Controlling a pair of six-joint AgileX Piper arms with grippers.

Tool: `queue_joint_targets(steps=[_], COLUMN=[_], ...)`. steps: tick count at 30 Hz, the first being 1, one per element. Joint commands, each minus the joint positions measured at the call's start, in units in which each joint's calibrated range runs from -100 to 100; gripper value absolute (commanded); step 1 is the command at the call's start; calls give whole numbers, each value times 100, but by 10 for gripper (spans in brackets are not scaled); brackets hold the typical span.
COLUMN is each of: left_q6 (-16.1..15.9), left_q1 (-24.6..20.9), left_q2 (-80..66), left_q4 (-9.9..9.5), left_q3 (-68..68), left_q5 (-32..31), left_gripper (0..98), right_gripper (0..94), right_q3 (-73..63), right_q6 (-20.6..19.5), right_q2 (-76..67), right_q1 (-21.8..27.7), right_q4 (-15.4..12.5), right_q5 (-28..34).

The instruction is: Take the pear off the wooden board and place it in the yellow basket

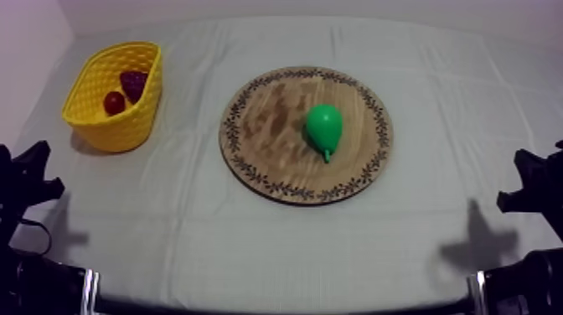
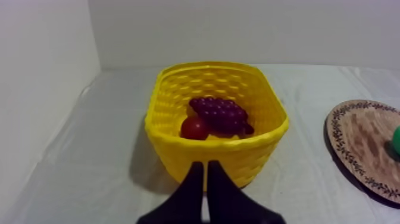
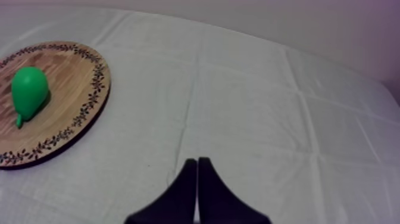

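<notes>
A green pear (image 1: 323,126) lies on its side on the round wooden board (image 1: 268,159) at the table's middle, stem toward the front; the right wrist view has the pear (image 3: 28,92) on the board (image 3: 71,107) too. The yellow basket (image 1: 94,119) stands at the far left and holds a bunch of purple grapes (image 1: 133,82) and a small red fruit (image 1: 114,103). My left gripper (image 2: 206,170) is shut on nothing, just short of the basket's (image 2: 250,152) near wall. My right gripper (image 3: 197,167) is shut too, over bare cloth to the right of the board.
Both arms are raised at the table's sides, the left arm (image 1: 25,180) and the right arm (image 1: 532,188). Grey-white cloth lies open between the basket and the board. A pale wall stands close behind and left of the basket.
</notes>
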Motion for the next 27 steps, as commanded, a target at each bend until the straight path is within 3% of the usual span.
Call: queue_joint_targets(steps=[1,5,9,15,23,27], left_q6=[921,772,840,276,119,-71], left_q1=[-122,-122,-122,-134,-174,-187], left_q2=[-5,-5,-5,-5,349,1177], left_q4=[-11,-8,12,24,42,248], left_q3=[0,0,0,-25,-657,-1746], left_q5=[121,141,249,289,343,828], left_gripper=[1,1,1,0,0,0], right_gripper=[5,5,5,5,5,5], right_q3=[5,5,5,5,5,5], right_q6=[-1,-1,-1,-1,-1,-1], right_q2=[-5,-5,-5,-5,-5,-5], right_q1=[0,0,0,0,0,2], right_q4=[2,2,2,2,2,2], right_q5=[2,2,2,2,2,2])
